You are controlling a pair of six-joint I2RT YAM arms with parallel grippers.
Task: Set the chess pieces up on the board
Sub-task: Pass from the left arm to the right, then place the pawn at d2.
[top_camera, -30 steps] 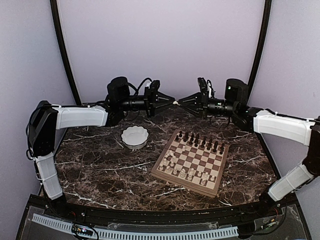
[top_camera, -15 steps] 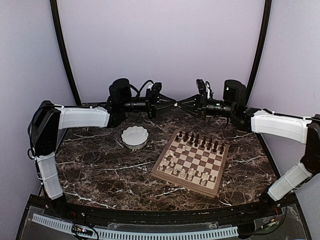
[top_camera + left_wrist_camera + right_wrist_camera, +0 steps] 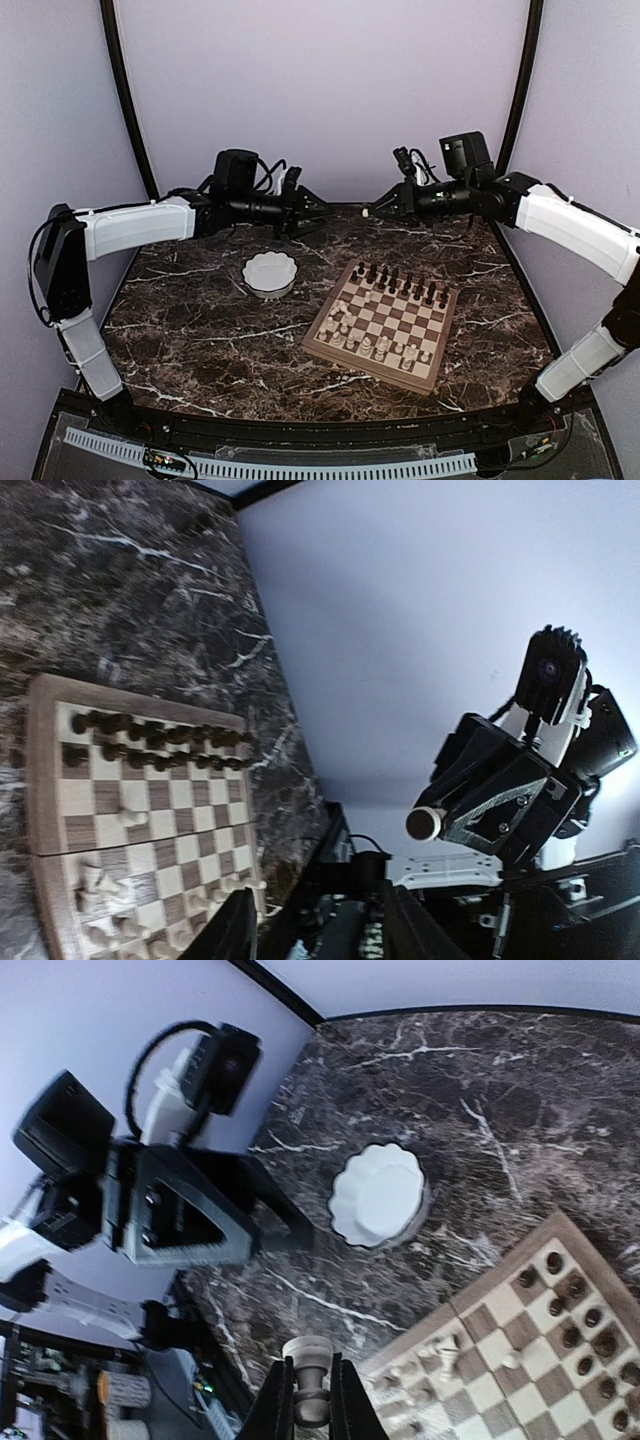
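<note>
The board (image 3: 385,318) lies right of centre on the marble table. Dark chess pieces (image 3: 400,280) line its far rows and pale ones (image 3: 368,345) its near rows. High over the table's back edge, my right gripper (image 3: 376,209) is shut on a pale chess piece (image 3: 366,212). The right wrist view shows that piece (image 3: 309,1372) clamped between the fingers (image 3: 272,1405), base outward. My left gripper (image 3: 320,213) faces it a short gap away, open and empty. In the left wrist view, the left fingers (image 3: 232,932) stand apart and the piece's round base (image 3: 425,823) shows in the right gripper.
A white scalloped bowl (image 3: 269,288) sits left of the board, below the left gripper; it also shows in the right wrist view as the bowl (image 3: 378,1196). Black frame posts and a lilac backdrop close in the back and sides.
The two grippers met tip to tip at the pale piece. The right one shut on it, the left one opened. Both have drawn apart, the piece going right.
</note>
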